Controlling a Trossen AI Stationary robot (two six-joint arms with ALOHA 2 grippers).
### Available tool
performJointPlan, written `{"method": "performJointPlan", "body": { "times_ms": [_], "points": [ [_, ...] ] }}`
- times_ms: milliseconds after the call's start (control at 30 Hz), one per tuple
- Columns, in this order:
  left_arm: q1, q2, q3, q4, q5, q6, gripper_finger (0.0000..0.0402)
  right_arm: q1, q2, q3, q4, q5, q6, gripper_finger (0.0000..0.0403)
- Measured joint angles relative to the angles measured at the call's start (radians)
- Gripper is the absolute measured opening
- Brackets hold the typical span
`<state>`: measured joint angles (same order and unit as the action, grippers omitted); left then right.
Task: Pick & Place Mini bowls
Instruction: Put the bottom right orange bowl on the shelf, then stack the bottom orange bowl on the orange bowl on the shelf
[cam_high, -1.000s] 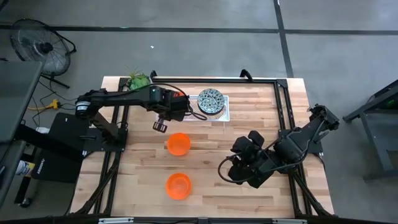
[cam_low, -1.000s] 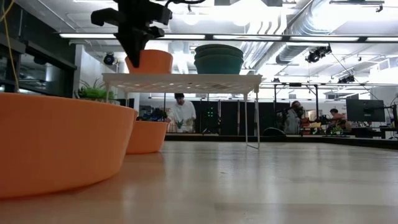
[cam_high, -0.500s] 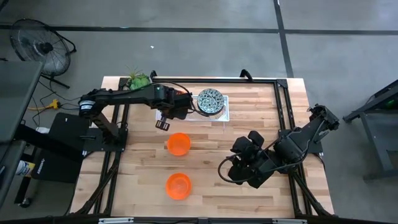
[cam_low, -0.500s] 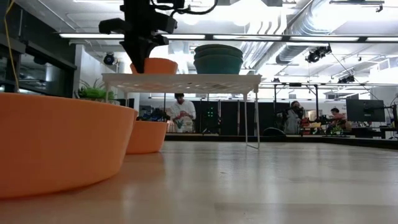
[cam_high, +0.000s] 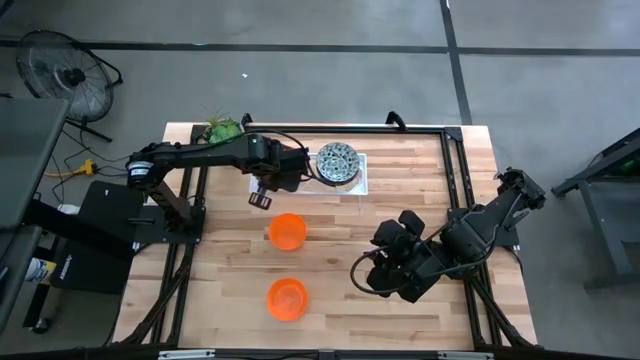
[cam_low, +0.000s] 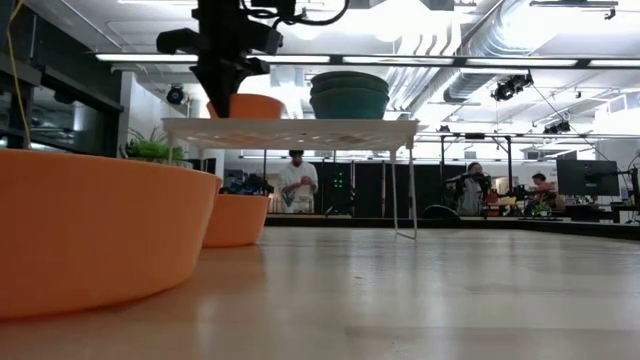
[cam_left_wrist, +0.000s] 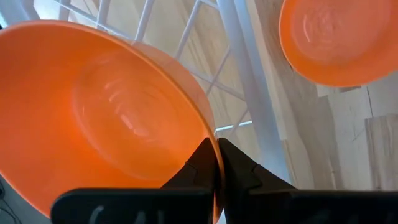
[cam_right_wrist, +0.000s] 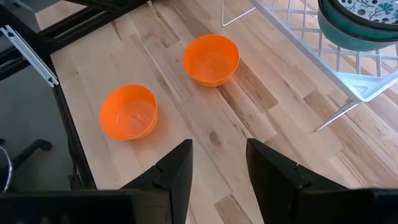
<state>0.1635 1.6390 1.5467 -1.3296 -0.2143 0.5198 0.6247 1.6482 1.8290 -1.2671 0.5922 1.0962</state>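
An orange mini bowl (cam_left_wrist: 112, 112) sits on top of the white wire rack (cam_low: 330, 130) at the table's far side. My left gripper (cam_left_wrist: 217, 168) comes down on it from above and is shut on it. A stack of patterned mini bowls (cam_high: 337, 162) stands on the same rack, to the right of the orange one. Two more orange mini bowls (cam_high: 287, 231) (cam_high: 287, 298) rest on the table nearer the front. My right gripper (cam_right_wrist: 217, 174) hangs open over the table's right half with nothing between its fingers. My left gripper pinches the orange bowl's rim (cam_left_wrist: 208, 134) with one finger inside the bowl and one outside. The fingers (cam_low: 225, 85) point steeply down from above. The bowl (cam_low: 255, 105) stays mouth up with its base on the rack's top.
A green plant (cam_high: 222, 128) in a white pot stands at the table's far left corner. A black frame runs round the table's edge (cam_high: 455, 150). Bare wood lies between the rack and my right arm. People stand far off in the room behind the table.
My left gripper has shifted a little along the rack toward the patterned bowls, still shut on the orange bowl. The bowl has gone with it and shows lower on the rack top than before. My right arm has kept still.
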Motion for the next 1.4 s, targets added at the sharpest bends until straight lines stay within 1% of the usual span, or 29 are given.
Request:
{"method": "performJointPlan", "body": {
  "times_ms": [133, 233, 467, 633, 833, 1033, 1200, 1267, 1400],
  "points": [
    [0.0, 0.0, 0.0, -0.022, 0.031, 0.022, 0.0007, 0.0, 0.0, 0.0, 0.0, 0.0, -0.002, 0.0138],
    [0.0, 0.0, 0.0, -0.028, 0.052, 0.027, 0.003, 0.0, 0.0, 0.0, 0.0, -0.002, -0.003, 0.0138],
    [0.0, 0.0, -0.001, -0.034, 0.047, 0.029, 0.0092, 0.0, 0.0, 0.0, 0.0, -0.003, -0.001, 0.0138],
    [0.0, 0.001, 0.019, -0.051, 0.044, 0.029, 0.0114, 0.0, 0.0, 0.0, 0.0, -0.002, -0.001, 0.0138],
    [0.0, 0.001, 0.134, -0.082, 0.019, 0.043, 0.0118, 0.0, 0.0, 0.0, 0.0, -0.002, 0.0, 0.0138],
    [0.0, 0.0, 0.272, -0.18, 0.008, 0.06, 0.0118, 0.0, 0.0, 0.0, 0.0, -0.019, 0.003, 0.0138],
    [0.0, 0.0, 0.351, -0.244, 0.003, 0.06, 0.0118, 0.0, 0.0, 0.0, 0.0, -0.024, 0.003, 0.0138],
    [0.0, -0.001, 0.364, -0.242, 0.036, 0.058, 0.0118, 0.0, 0.0, 0.0, 0.0, -0.033, 0.003, 0.0138],
    [0.0, -0.011, 0.393, -0.242, 0.137, 0.025, 0.0118, 0.0, 0.0, 0.0, 0.0, -0.05, 0.002, 0.0138]
  ]
}}
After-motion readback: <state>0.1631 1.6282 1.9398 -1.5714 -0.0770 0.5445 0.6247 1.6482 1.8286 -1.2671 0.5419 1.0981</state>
